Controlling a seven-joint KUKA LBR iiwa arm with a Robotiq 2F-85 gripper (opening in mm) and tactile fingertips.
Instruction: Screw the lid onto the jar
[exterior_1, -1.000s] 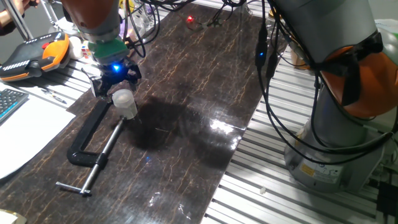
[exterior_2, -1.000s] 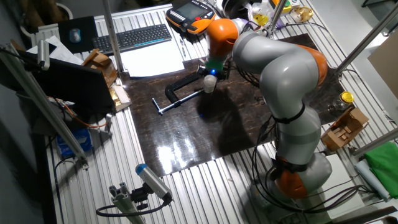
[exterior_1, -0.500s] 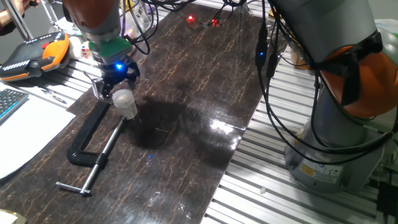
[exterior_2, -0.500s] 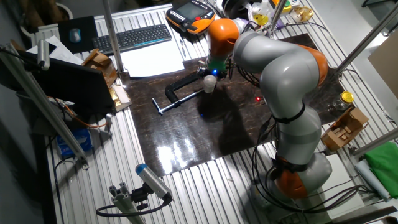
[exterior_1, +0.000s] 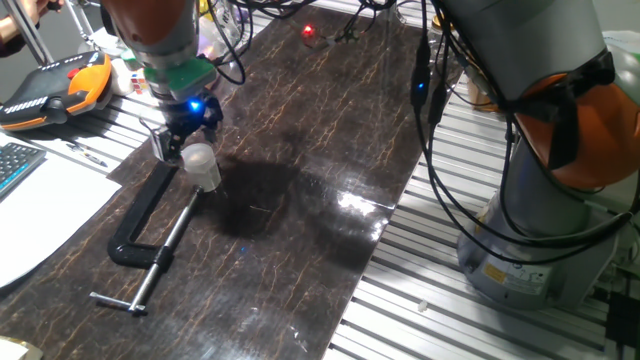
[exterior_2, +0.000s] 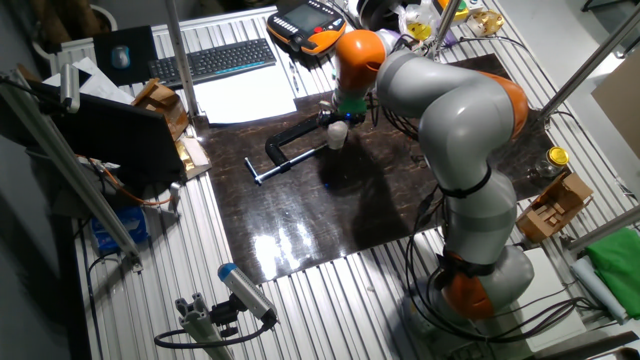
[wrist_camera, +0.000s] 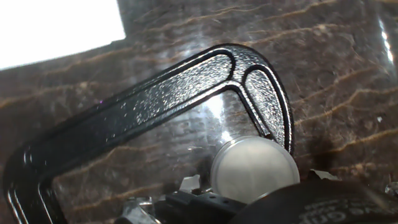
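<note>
Beside a black C-clamp (exterior_1: 150, 235), the small jar (exterior_1: 205, 172) stands upright with its lid (wrist_camera: 255, 169) on. Directly above hovers the gripper (exterior_1: 184, 141), seemingly placed for twisting the lid; its fingers are open, not gripping.

hand (exterior_1: 183, 137) low (fingers pointing down)

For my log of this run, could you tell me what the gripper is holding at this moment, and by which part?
Nothing. The gripper sits right above the lid on the jar, but the fingers are open, not closed on the lid's rim.
</note>
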